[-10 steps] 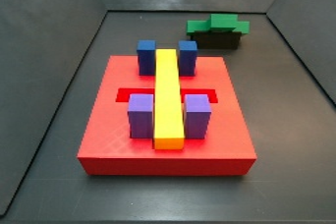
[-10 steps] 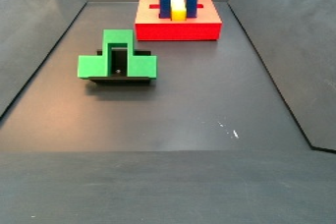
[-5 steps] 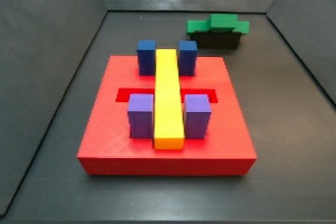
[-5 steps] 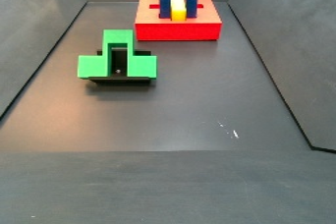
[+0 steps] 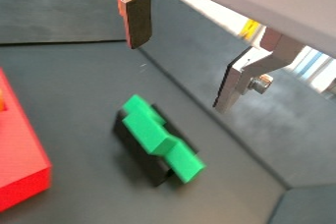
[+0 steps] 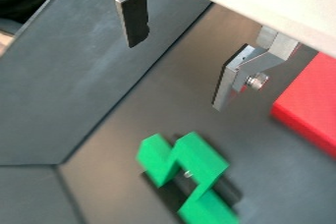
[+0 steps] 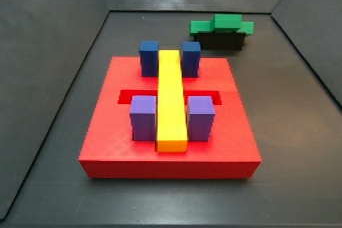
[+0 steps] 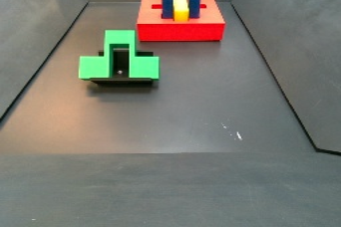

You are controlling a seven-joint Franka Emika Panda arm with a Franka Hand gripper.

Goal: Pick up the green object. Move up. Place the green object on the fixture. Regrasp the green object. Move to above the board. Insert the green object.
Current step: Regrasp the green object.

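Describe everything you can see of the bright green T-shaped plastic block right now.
The bright green T-shaped plastic block looks smooth and matte: two flat end arms and a raised middle part with an open gap under it. It rests flat on the small dark L-shaped fixture, which shows beneath it in both wrist views, apart from the large red slotted board. Nothing else touches it. The gripper hangs above it, its flat silver fingers spread wide with nothing between them.

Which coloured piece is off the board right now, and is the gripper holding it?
The green object: it sits on the fixture, away from the board that carries the yellow, blue and purple pieces. The gripper hangs above it, open and empty.
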